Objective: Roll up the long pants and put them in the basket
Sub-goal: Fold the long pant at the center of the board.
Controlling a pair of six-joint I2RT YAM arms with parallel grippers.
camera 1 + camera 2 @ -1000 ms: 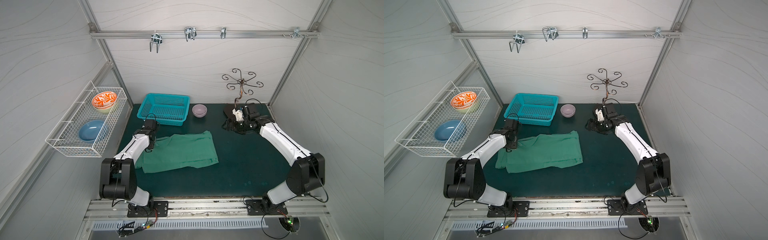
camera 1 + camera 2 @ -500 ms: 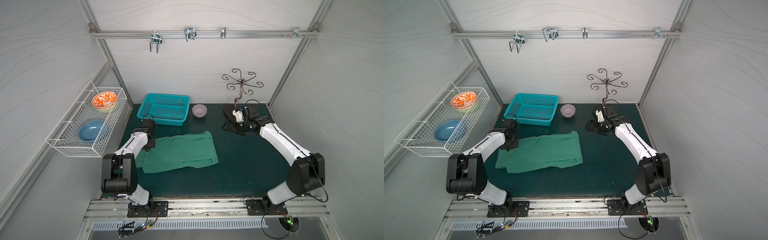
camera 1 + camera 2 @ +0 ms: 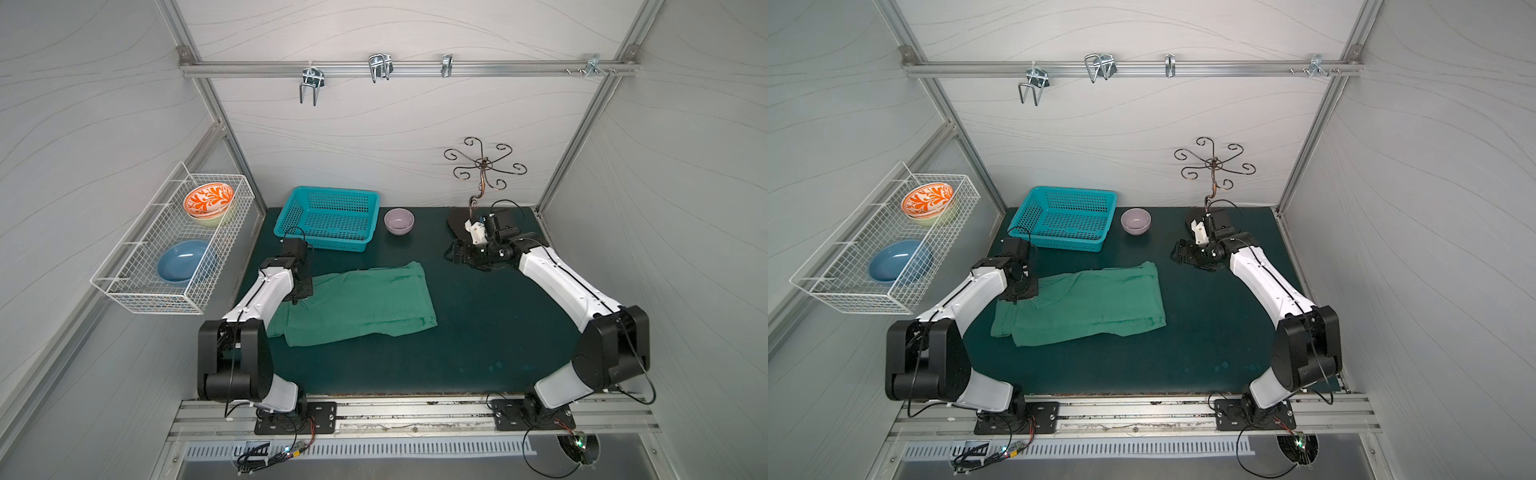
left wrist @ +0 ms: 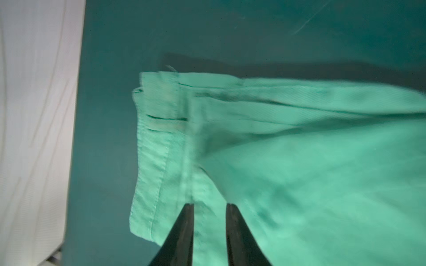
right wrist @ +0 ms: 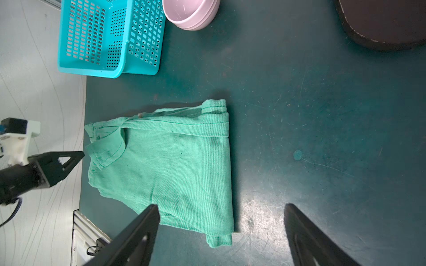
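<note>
- Left gripper [image 4: 209, 205] fingers narrowly parted over long pants [image 4: 299, 184] edge, lower centre of frame; pinching one layer would likely skew the roll.
- Right gripper [image 5: 221, 207] fingers spread, empty.

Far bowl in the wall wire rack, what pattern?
Bowl: orange floral pattern on white; clearest in a top view.

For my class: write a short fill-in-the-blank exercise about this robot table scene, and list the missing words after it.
The long pants lie folded on the dark mat; their colour is ____.
The left claw hangs above one end of them; the right claw is wide ____.
The lilac bowl stands beside the turquoise ____.
Missing words: green; open; basket.
</note>
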